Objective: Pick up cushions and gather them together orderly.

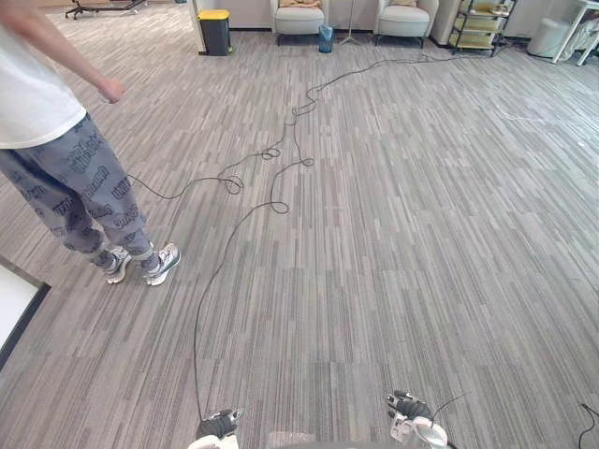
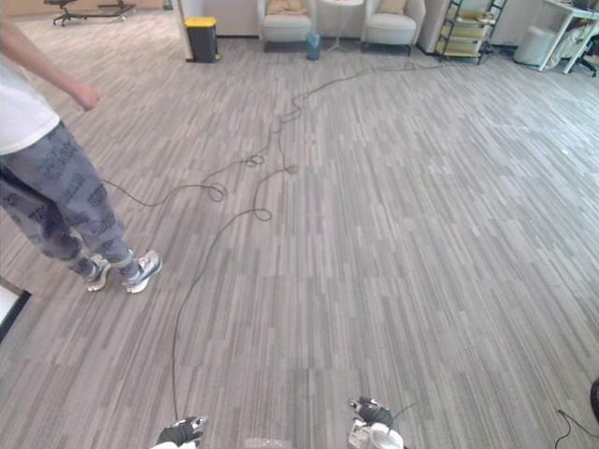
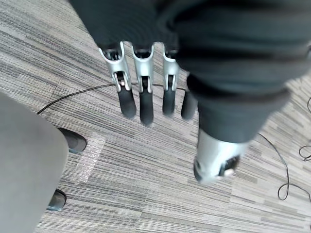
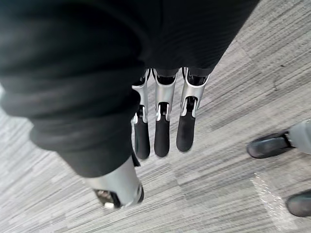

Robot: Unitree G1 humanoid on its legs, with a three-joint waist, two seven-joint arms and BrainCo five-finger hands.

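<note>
Across the room, out to the far wall, grey striped carpet (image 1: 421, 234) covers the floor. At 10 o'clock a person (image 1: 56, 159) in a white T-shirt and patterned grey trousers stands on it in pale sneakers (image 1: 161, 264), feet close together and one arm held out to the side.

Against the far wall at 12 o'clock stand two pale armchairs: the first armchair (image 2: 285, 26) just toward 11 o'clock, the second armchair (image 2: 389, 28) just toward 1 o'clock. Further round at 1 o'clock is an open shelf trolley (image 2: 463, 33). At 11 o'clock stands a black bin (image 2: 201, 39) with a yellow lid.

A tan cushion (image 2: 285, 7) sits in the first armchair and a second cushion (image 2: 393, 6), also tan, sits in the other. A small blue container (image 2: 313, 45) stands on the carpet between the two chairs.

At the near edge, the left hand (image 3: 144, 82) shows at 7 o'clock and the right hand (image 4: 163, 121) at 5 o'clock. Both point down over the carpet with fingers straight and relaxed, holding nothing, well apart from the cushions.
</note>
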